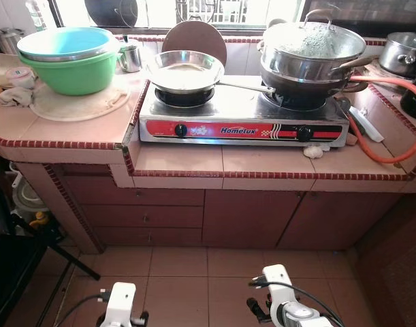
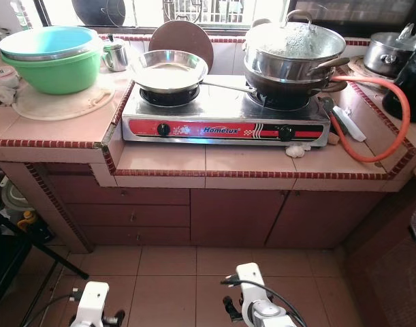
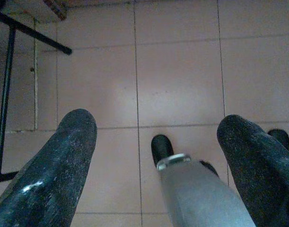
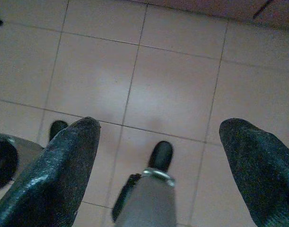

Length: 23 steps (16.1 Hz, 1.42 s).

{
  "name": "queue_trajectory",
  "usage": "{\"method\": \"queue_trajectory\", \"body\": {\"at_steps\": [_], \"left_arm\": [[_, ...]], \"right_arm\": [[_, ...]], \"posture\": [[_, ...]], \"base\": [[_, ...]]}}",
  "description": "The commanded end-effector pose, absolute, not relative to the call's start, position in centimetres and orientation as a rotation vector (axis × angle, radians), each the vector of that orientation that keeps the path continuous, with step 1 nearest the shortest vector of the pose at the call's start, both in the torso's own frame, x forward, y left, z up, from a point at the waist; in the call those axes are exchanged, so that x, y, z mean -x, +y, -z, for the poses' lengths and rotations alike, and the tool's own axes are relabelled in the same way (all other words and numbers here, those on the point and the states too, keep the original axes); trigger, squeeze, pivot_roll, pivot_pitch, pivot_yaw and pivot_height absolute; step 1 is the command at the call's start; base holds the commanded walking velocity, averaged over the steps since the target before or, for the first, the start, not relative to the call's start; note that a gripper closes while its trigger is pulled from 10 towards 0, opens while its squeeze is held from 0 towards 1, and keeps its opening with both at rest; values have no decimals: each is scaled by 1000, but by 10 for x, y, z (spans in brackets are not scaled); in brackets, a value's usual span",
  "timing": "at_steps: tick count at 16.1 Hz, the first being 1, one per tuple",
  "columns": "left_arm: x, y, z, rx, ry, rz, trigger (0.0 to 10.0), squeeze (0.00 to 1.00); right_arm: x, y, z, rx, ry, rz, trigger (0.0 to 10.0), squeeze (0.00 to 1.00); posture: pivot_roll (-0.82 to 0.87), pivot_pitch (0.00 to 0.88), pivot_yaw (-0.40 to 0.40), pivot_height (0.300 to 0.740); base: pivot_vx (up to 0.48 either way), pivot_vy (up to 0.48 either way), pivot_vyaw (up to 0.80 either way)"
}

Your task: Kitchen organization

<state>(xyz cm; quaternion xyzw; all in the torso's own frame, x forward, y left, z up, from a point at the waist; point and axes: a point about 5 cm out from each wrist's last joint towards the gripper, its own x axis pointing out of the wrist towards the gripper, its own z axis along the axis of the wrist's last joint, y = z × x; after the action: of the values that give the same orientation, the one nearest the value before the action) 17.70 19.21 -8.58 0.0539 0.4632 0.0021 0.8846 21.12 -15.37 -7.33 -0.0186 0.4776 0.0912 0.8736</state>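
A red-fronted two-burner gas stove (image 1: 242, 129) sits on the lowered tiled counter (image 1: 180, 160). An empty steel pan (image 1: 185, 70) rests on its left burner; stacked steel pots under a lid (image 1: 310, 51) stand on the right one. On the raised counter to the left, a blue basin (image 1: 65, 42) is nested in a green basin (image 1: 75, 71). Both arms hang low before the cabinets, the left arm (image 1: 119, 303) and the right arm (image 1: 282, 300). My left gripper (image 3: 158, 120) is open over floor tiles, and my right gripper (image 4: 162, 124) is open too. Neither holds anything.
A steel mug (image 1: 131, 58) stands left of the pan, and a round board (image 1: 197, 37) stands behind the pan. An orange gas hose (image 1: 391, 136) loops over the right counter near another pot (image 1: 402, 51). A garlic bulb (image 1: 314, 150) lies before the stove. Black stand legs (image 1: 58, 252) cross the floor at left.
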Motion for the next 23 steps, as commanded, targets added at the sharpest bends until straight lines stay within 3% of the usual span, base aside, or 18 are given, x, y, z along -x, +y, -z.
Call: {"method": "queue_trajectory", "body": {"at_steps": [1, 5, 23], "left_arm": [[-176, 194, 86, -99, 977, -8, 10000, 0], [-179, 192, 85, -95, 978, -2, 10000, 0], [-186, 186, 83, -123, 972, 30, 10000, 0]], "right_arm": [[-212, -153, 73, -11, 1004, -170, 10000, 0], [-208, -152, 75, -76, 1020, -152, 10000, 0], [-207, -154, 76, -23, 1029, -188, 10000, 0]], "posture": [[-18, 14, 14, 740], [-40, 25, 25, 740], [-50, 24, 15, 740]], "base": [[0, 0, 0], [0, 0, 0], [0, 0, 0]]}}
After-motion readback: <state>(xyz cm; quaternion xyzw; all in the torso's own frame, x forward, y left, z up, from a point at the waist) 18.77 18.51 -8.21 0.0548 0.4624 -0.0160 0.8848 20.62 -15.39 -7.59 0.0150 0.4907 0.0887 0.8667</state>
